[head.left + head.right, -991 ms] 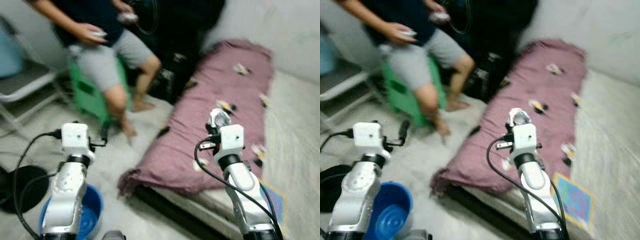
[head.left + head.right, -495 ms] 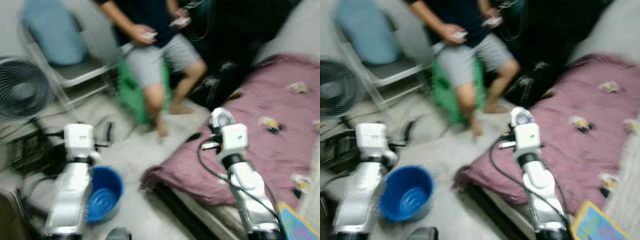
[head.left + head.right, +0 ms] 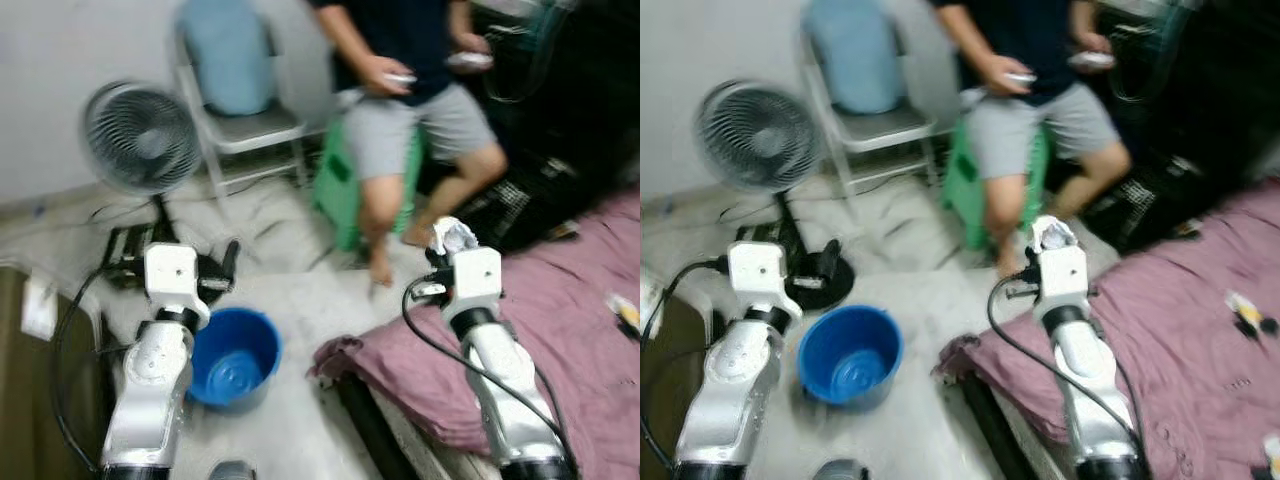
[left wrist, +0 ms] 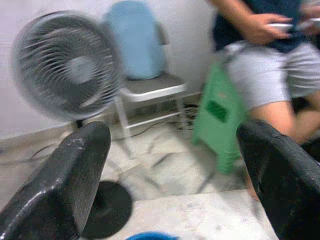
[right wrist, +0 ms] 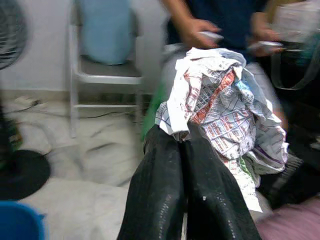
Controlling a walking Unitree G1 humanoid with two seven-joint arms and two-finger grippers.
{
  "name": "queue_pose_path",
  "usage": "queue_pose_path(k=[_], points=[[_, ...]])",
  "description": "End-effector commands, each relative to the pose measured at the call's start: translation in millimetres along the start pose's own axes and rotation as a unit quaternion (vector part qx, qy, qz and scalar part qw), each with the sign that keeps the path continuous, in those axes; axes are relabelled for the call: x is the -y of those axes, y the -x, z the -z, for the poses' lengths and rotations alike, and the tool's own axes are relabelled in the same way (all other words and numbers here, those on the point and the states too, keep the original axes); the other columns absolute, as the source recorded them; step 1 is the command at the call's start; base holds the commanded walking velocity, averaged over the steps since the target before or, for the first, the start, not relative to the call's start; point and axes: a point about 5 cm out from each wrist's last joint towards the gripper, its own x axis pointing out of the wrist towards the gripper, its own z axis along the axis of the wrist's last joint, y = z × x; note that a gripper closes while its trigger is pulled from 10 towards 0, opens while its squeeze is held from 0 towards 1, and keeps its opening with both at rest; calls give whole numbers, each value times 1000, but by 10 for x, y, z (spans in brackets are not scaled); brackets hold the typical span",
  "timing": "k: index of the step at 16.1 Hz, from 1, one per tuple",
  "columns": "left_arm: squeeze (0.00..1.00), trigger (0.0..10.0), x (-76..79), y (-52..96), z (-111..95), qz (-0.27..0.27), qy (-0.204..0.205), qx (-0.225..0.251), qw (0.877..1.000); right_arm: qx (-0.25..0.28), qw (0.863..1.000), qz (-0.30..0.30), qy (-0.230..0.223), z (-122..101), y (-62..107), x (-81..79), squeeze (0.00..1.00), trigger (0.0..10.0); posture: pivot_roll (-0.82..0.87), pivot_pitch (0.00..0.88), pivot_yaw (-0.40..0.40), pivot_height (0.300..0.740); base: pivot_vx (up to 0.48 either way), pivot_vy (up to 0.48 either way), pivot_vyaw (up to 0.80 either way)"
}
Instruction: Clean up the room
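Observation:
My right gripper (image 5: 182,142) is shut on a crumpled wad of printed paper (image 5: 225,105), held up above the edge of the purple blanket (image 3: 570,330); the wad (image 3: 452,238) sticks out past the white wrist. My left gripper (image 4: 175,165) is open with nothing between its fingers (image 4: 65,180), and it hangs well above a blue bucket (image 3: 235,355) that stands on the floor. The bucket looks empty. Small figures are printed on the blanket at the right.
A person (image 3: 420,90) sits on a green stool (image 3: 340,185) straight ahead, holding controllers. A floor fan (image 3: 130,135) and a folding chair (image 3: 245,120) with a blue cushion stand at the back left. Cables run over the floor. Dark bags (image 3: 560,150) lie behind the bed.
The camera has swung left, bringing the fan, the chair and the blue bucket into view and pushing the blanket off to the right. Both grippers hold the same state.

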Motion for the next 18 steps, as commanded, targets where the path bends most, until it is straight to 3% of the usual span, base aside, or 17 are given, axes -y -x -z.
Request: queue_pose_path(k=[1, 15, 18], points=[[0, 10000, -16, -2, -22, -7, -1, 4, 1000, 7, 1000, -5, -3, -29, -20, -14, 0, 10000, 2, 0, -103, 740, 0, 0, 800], [0, 10000, 28, -23, -39, 2, 2, 8, 1000, 8, 1000, -4, -7, -17, -14, -12, 0, 10000, 2, 0, -99, 740, 0, 0, 800], [0, 10000, 74, -7, -57, 31, 23, 13, 999, 8, 1000, 1, -20, -20, -13, 8, 0, 10000, -4, 0, -100, 740, 0, 0, 0]])
